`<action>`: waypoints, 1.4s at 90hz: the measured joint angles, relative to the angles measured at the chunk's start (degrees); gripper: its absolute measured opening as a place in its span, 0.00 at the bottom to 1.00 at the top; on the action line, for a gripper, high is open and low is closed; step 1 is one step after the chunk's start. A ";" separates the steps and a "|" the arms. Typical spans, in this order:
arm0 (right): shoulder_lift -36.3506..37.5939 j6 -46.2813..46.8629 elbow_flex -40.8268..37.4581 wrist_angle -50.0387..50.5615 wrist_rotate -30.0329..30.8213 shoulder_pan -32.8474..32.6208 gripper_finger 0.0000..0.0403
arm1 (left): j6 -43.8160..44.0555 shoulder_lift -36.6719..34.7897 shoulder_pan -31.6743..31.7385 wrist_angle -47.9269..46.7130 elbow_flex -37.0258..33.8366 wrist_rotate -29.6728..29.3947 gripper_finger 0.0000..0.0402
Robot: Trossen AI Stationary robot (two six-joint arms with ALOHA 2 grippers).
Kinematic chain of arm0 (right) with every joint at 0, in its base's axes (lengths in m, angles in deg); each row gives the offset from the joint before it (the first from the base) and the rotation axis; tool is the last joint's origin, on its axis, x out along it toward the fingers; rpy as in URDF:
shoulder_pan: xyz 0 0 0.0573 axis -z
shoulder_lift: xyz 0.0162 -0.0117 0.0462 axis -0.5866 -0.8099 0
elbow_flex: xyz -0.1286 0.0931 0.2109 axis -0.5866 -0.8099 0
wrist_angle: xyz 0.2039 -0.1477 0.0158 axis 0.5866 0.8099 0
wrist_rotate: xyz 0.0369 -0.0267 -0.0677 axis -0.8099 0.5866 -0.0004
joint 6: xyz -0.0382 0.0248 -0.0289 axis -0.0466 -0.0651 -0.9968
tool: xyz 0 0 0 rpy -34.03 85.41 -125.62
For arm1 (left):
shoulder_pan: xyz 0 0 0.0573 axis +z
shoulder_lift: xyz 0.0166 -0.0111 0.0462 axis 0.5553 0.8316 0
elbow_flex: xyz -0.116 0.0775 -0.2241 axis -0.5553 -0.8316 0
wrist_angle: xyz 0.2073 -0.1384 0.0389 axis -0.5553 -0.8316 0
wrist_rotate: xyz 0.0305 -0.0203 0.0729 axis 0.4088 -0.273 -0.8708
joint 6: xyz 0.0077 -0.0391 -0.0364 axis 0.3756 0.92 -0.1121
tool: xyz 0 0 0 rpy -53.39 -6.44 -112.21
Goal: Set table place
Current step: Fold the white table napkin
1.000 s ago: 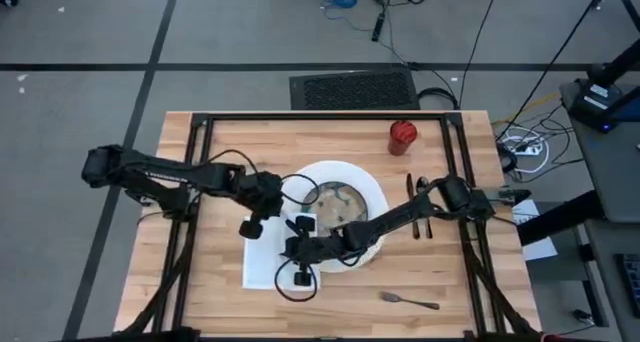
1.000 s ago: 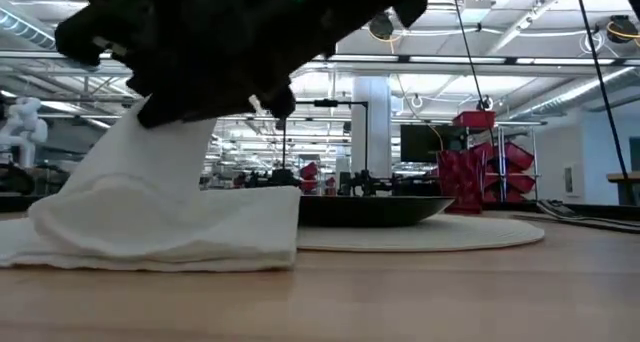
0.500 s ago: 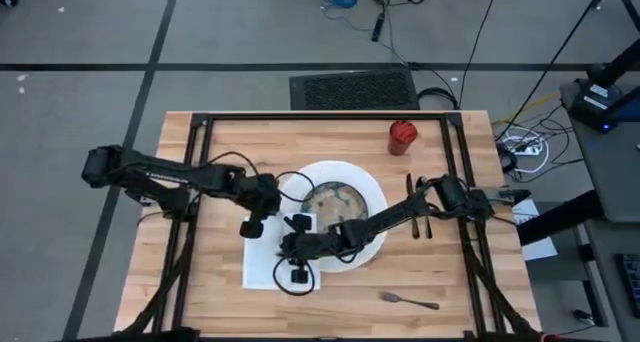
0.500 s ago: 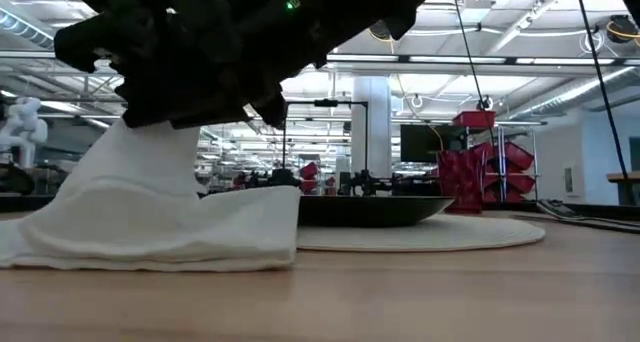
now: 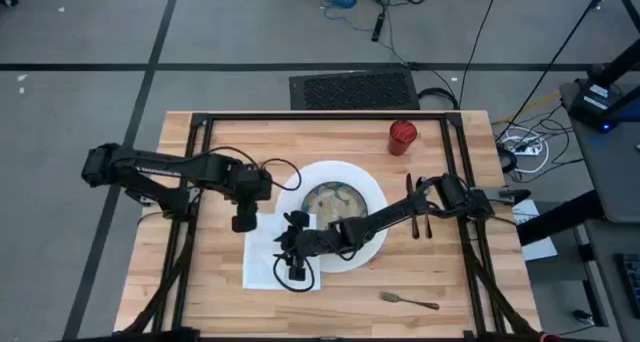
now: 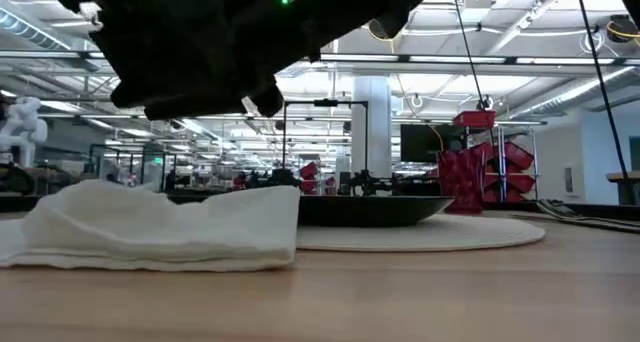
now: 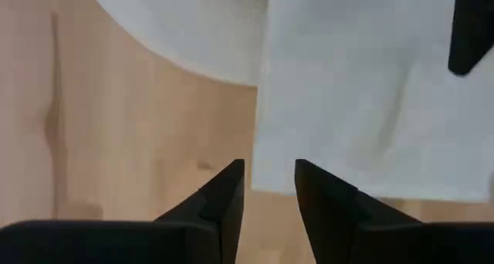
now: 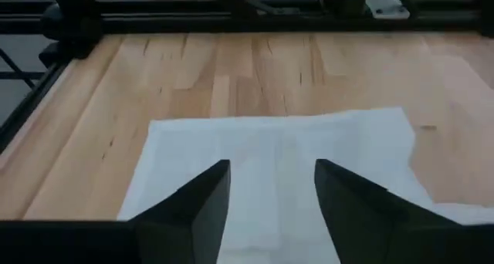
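The napkin [image 5: 268,254] lies loosely folded on the bench [image 5: 330,142], touching the placemat on the side toward the left arm, and nothing holds it. The right gripper [image 5: 296,270] hovers just above it with fingers [image 8: 201,198] spread apart and empty; the left gripper [image 5: 243,222] hangs over the napkin's back left corner, its fingers [image 7: 224,198] narrowly parted and also empty. The cloth looks soft and light and will likely sag and crease when lifted, so an edge or corner pinch is the sensible hold. The placemat carries the speckled bowl [image 5: 333,201], which seems empty; the bowl looks hard and breakable. Beyond the placemat, away from the napkin, lie the knife and spoon [image 5: 421,214] together, the red cup [image 5: 402,135] stands well apart toward the far corner, and the fork [image 5: 408,301] lies alone near the bench's front edge.
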 joint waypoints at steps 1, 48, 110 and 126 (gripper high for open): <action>0.21 -0.18 -0.01 0.34 0.14 -0.01 0.44 | 0.18 0.00 -0.21 -0.56 0.06 0.04 0.25; 9.98 1.44 0.01 19.34 4.05 -2.79 0.44 | 0.83 0.00 -9.40 3.91 0.15 -0.81 0.29; 22.21 21.21 0.01 44.94 22.61 -19.64 0.44 | 19.34 0.16 -29.78 33.63 0.06 -8.40 0.37; 21.29 31.45 0.01 45.54 25.83 -25.00 0.44 | 26.10 2.73 -34.07 42.87 0.06 -20.31 0.37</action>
